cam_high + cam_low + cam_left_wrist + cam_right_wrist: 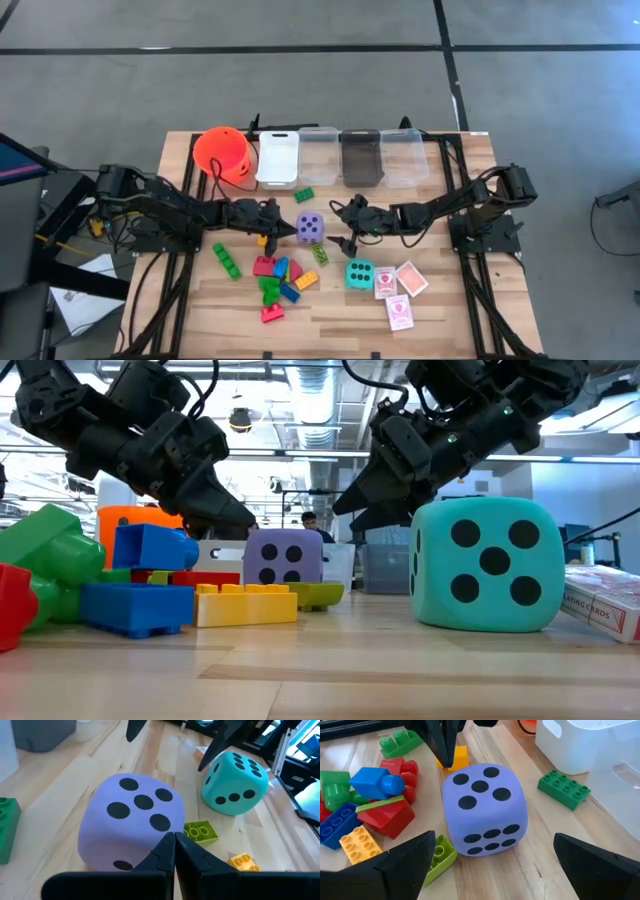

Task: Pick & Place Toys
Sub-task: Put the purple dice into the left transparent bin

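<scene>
Between my two grippers, the purple die (310, 227) is sitting mid-table. I am seeing the left gripper (282, 230) clenched shut just beside it, and the right gripper (343, 228) gaping wide on the other side, grasping nothing. A lime brick (438, 858) is lying against the die; a yellow brick (455, 757) is lying near the left fingers. The teal die (360, 274) is resting nearby on the wooden table (450, 300).

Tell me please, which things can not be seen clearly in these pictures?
- Purple die: its table-side face is hidden in every view.
- Playing cards: low view, cut off by the picture's edge.
- Orange bucket: low view, mostly behind the bricks and the shut left gripper.
- Bins' contents: high view, too small.
</scene>
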You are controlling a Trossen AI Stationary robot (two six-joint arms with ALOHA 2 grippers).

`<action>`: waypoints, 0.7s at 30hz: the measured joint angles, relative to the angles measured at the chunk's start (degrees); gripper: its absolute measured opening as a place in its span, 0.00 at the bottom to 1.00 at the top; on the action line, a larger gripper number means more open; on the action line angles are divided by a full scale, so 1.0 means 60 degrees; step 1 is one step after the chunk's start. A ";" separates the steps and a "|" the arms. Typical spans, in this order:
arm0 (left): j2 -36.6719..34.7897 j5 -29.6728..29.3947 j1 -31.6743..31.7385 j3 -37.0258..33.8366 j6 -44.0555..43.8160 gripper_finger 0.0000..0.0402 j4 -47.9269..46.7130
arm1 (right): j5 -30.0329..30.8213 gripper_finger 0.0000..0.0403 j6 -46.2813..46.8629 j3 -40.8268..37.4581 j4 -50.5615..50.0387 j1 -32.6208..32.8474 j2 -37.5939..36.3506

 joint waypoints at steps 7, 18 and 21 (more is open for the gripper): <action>0.0000 -0.0006 0.0005 0.0000 0.0007 0.00 0.0008 | -0.0045 0.99 -0.0358 -0.0004 0.0356 -0.0004 0.0147; 0.0000 -0.0015 0.0016 0.0000 -0.0003 0.00 -0.0474 | -0.0127 0.99 -0.1538 0.0550 0.1533 -0.0012 0.1611; 0.0004 -0.0145 0.0023 0.0000 -0.0116 0.00 -0.0791 | -0.0110 0.99 -0.1677 0.0814 0.1207 -0.0062 0.1670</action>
